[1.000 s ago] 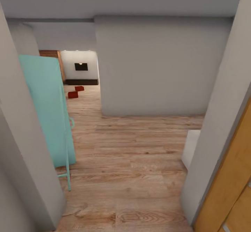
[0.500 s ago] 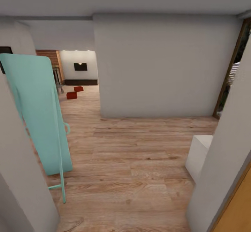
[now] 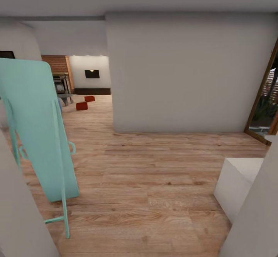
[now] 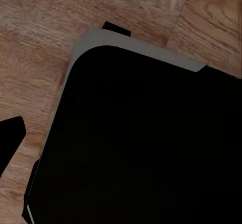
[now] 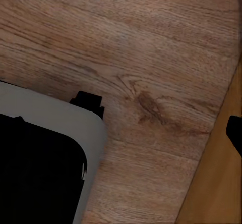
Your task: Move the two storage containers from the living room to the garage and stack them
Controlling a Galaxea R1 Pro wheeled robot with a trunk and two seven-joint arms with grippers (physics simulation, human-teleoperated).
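Observation:
Two red-orange storage containers [image 3: 81, 106] [image 3: 89, 98] sit far off on the light wood plank floor [image 3: 146, 180] of the living room, seen through the opening at the left of the head view. They lie side by side, a little apart. A dark fingertip [image 4: 10, 133] of my left gripper shows at the frame's edge in the left wrist view, over wood floor and my black base [image 4: 141, 148]. A dark fingertip [image 5: 235, 133] of my right gripper also sits at its frame's edge. Nothing is between the fingers of either.
A teal folded board on thin legs [image 3: 38, 133] leans at the near left. A white box [image 3: 236, 183] stands at the near right. A grey wall block [image 3: 185, 75] fills the middle, with a wood-framed doorway [image 3: 265, 95] at its right. Brick fireplace [image 3: 58, 65] and black TV [image 3: 92, 73] lie beyond.
The whole view has shifted as my base rolled forward out of the doorway. The orange door slid out of frame. The containers have not moved.

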